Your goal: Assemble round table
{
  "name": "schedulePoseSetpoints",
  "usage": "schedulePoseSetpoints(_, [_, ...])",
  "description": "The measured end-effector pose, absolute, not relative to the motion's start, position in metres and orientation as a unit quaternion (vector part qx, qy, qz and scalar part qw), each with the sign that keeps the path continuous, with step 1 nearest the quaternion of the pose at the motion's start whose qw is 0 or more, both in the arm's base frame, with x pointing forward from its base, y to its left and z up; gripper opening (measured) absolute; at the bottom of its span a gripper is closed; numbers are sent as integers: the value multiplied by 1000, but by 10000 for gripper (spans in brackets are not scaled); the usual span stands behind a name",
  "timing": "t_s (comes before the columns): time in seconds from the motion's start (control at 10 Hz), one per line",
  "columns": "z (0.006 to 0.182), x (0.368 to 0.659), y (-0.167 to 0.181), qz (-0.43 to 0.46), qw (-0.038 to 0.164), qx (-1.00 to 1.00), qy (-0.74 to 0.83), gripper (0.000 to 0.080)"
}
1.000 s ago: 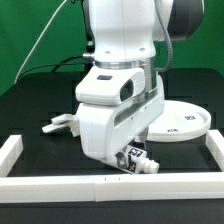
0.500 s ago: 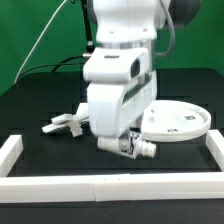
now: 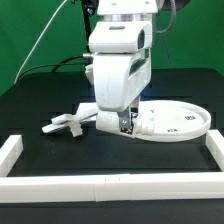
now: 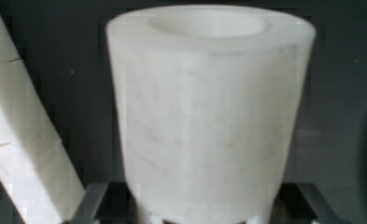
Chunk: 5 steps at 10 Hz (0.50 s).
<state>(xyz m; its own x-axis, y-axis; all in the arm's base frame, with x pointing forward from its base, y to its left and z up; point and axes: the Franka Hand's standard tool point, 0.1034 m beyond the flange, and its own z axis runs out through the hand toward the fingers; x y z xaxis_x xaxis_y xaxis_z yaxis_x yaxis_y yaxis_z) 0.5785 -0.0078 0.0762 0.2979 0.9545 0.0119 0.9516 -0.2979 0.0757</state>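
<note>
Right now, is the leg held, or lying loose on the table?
Held. In the wrist view the leg sits clamped in the gripper; the exterior view shows it pointing sideways by the disc.

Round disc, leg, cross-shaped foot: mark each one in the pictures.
round disc (image 3: 186,119): exterior view, on its flat top face.
leg (image 4: 206,120): wrist view, on its curved side wall.
cross-shaped foot (image 3: 64,124): exterior view, near its middle.

Robotics lab, by every sign. Marked as such by a white arm poised over a matte black table, fenced in with white rails, backed by a plain green screen, trailed by a black cable, set with a white disc bearing small printed marks.
</note>
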Motion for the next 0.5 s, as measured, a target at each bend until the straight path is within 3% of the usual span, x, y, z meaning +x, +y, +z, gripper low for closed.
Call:
schedulePoseSetpoints(0.1, [77, 576, -9, 26, 27, 791, 610, 312])
schedulePoseSetpoints(0.4, [99, 534, -19, 14, 27, 731, 682, 314])
schedulePoseSetpoints(0.5, [98, 517, -27, 12, 26, 729, 684, 314])
